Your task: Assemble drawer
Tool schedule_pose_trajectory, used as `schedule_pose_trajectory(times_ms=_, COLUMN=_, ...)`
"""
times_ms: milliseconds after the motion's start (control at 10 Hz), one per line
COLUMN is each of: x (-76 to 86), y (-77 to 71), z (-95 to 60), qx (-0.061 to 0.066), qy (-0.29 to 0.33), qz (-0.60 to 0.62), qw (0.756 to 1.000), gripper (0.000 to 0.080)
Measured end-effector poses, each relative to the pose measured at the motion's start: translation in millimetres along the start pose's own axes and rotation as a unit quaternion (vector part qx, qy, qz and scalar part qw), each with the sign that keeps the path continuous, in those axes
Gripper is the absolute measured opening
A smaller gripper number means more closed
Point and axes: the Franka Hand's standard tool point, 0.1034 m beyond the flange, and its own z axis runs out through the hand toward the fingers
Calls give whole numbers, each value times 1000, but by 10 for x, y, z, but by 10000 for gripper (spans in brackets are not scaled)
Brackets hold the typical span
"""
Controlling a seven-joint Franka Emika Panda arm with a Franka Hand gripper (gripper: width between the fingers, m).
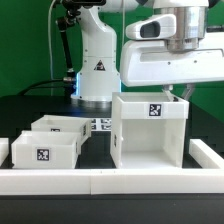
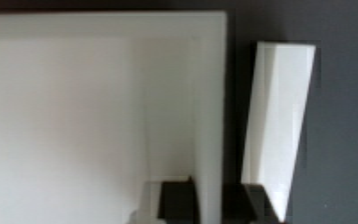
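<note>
- Three white drawer parts stand on the black table [image 1: 98,150]: a tall boxy casing [image 1: 150,140] at the exterior view's right, and two shallow trays at its left.
- Front tray [image 1: 45,152] sits low in the frame's left, its tag facing the camera. The rear tray [image 1: 62,124] stands just behind it, a little nearer the centre.
- Both trays are apart from the casing, with dark table showing between them.
- Behind that gap lies the marker board [image 1: 100,126], flat on the table before the robot base [image 1: 97,65].
- A low white border rail [image 1: 110,181] runs across the bottom of the frame.
- High in the exterior view's right, the gripper [image 1: 180,90] reaches down to the casing's right top edge.
- Seen from the wrist, the gripper [image 2: 215,190] has its dark fingers [image 2: 176,200] closed on a thin wall of the casing [image 2: 87,110].
- The claw presses on that wall rather than merely straddling it.
- Beside the wall, across a dark gap, is a narrow white strip [image 2: 286,110]; what it belongs to is unclear.
</note>
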Motion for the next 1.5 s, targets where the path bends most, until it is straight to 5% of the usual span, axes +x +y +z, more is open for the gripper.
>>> schedule_pose_trajectory(times_ms=300, x=244, y=-47, z=3, qx=4, qy=32, qz=-3, qw=999, gripper=38)
schedule_pose_trajectory(times_ms=700, x=273, y=-53, z=-6, qx=6, qy=36, qz=9, qw=999, gripper=38)
schedule_pose_trajectory(times_ms=1100, x=312, y=-87, z=5, qx=13, qy=46, qz=125, qw=991, gripper=38)
schedule_pose_trajectory(times_ms=1500, x=527, y=18, z=-11, qx=25, qy=61, qz=287, qw=956, gripper=39)
